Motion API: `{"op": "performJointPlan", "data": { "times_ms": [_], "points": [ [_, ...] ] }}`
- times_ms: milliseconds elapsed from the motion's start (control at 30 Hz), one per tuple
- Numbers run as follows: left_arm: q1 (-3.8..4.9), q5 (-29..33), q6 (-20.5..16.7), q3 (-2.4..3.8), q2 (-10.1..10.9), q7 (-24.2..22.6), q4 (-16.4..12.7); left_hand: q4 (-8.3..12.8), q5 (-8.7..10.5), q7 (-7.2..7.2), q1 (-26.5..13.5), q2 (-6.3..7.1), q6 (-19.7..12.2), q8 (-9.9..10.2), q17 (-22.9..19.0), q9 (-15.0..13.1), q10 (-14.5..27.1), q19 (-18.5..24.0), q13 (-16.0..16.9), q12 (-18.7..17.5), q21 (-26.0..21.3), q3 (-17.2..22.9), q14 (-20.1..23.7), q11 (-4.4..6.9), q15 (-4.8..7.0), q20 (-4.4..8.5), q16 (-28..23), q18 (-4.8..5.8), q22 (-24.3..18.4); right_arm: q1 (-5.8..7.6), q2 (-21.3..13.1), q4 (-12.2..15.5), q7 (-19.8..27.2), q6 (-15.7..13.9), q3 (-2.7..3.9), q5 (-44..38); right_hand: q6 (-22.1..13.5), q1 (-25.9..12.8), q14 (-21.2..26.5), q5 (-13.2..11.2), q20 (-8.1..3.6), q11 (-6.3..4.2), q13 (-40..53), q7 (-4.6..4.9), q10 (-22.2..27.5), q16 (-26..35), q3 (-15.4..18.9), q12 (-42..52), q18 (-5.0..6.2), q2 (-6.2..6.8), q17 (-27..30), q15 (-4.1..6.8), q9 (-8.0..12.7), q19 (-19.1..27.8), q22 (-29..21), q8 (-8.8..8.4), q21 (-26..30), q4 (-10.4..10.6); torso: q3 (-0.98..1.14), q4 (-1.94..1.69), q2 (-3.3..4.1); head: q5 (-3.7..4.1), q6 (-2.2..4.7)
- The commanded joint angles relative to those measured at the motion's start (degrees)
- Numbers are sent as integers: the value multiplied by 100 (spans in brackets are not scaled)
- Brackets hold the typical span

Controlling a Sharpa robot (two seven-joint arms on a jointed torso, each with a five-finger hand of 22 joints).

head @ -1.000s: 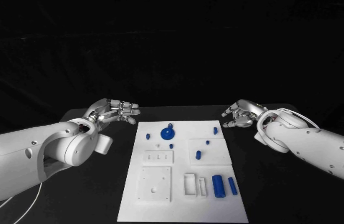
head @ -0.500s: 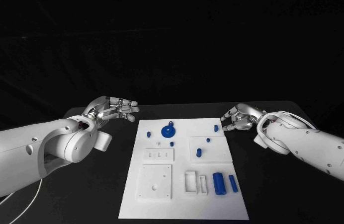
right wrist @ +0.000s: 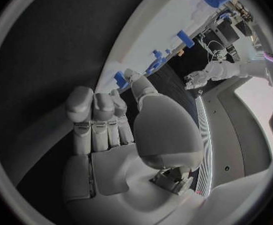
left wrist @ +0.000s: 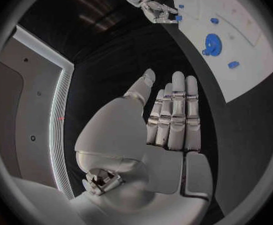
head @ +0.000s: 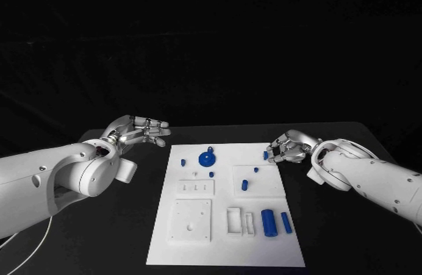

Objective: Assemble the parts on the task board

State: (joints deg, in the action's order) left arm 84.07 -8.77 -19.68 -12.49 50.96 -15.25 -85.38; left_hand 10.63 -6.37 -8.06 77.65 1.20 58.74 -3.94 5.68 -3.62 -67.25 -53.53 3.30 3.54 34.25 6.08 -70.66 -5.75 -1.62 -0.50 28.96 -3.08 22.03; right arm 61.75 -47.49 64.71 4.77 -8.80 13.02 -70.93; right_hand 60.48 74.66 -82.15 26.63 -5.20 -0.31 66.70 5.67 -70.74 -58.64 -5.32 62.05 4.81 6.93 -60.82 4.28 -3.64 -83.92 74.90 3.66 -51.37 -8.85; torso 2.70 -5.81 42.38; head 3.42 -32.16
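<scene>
Approach step in hand: right hand (head: 288,148) empty, fingers loosely curled and apart, poised at the task board (head: 224,238) edge with a small blue peg (head: 264,155) just beside the fingertips; left hand (head: 141,132) empty, fingers straight, idle off the board; next, pinch the peg squarely.

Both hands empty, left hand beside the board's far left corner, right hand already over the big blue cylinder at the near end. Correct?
Not quite. In the head view the right hand is by the small blue part at the task board's far right edge, not over the big blue cylinder. The rest stands.
</scene>
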Motion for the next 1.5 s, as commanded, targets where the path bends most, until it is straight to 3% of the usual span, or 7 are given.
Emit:
{"op": "performJointPlan", "data": {
  "times_ms": [33, 600, 1133, 1400, 1500],
  "points": [
    [7, -46, 50, 4, -1, -27, -10, -7, -18, -14, 37, -6, -30, 12, 5, -2, 45, -28, 6, -14, -37, -25, -45, -9, -8, -16, -35, 0, -6, -24, 35, -40, 111, 105, 1, 94, -8, -51, -8, -38, 30, 44, 9, 40, -7, -33, 30, 34, 24, -40, -11, -44, 6, -44, 614, -12, -23, 12, -6, 10, 0, -2, -11],
    [7, -54, 68, 4, 2, -1, -16, -1, -19, -17, 45, -11, -36, 12, 34, -2, 68, -29, 6, -14, -10, -35, -63, -15, -6, -12, -38, -5, 16, -43, 224, -226, 92, 42, -2, -71, 55, -74, -22, -184, 39, 52, 31, 46, -35, -74, -70, 83, 32, -108, -49, -50, 7, -61, 627, -14, -95, 21, -8, 13, -8, -15, -31],
    [7, -54, 98, 4, -13, 11, -12, -5, -18, -17, 40, -15, -34, 12, 45, -2, 70, -28, 6, -14, -2, -39, -65, -15, -5, -12, -33, -6, 23, -45, 382, -337, 113, 12, -5, -245, 405, -143, -47, -991, 1, 9, 72, -36, -81, -108, -869, 148, 9, -180, -102, -8, 4, -63, 639, -14, -181, -26, -8, 16, -7, -20, -19],
    [7, -55, 105, 4, -14, 17, -10, -5, -18, -17, 40, -15, -34, 12, 45, -2, 70, -28, 6, -14, -2, -39, -65, -15, -5, -12, -33, -6, 23, -52, 417, -347, 100, 3, -5, -282, 450, -164, -56, -1018, -6, 3, 86, -51, -98, -124, -940, 163, 1, -157, -123, -1, 2, -69, 645, -9, -215, -30, -11, 22, -8, -17, -13],
    [7, -55, 107, 4, -14, 19, -11, -5, -18, -17, 40, -15, -34, 12, 45, -2, 70, -28, 6, -14, -2, -39, -65, -15, -5, -12, -33, -6, 23, -54, 419, -349, 92, -34, -6, -303, 585, -137, -56, -1195, -18, -23, 89, -94, -95, -125, -1032, 162, -3, -224, -129, 16, -6, -68, 645, -10, -221, -33, -13, 22, -9, -14, -17]
  ]
}}
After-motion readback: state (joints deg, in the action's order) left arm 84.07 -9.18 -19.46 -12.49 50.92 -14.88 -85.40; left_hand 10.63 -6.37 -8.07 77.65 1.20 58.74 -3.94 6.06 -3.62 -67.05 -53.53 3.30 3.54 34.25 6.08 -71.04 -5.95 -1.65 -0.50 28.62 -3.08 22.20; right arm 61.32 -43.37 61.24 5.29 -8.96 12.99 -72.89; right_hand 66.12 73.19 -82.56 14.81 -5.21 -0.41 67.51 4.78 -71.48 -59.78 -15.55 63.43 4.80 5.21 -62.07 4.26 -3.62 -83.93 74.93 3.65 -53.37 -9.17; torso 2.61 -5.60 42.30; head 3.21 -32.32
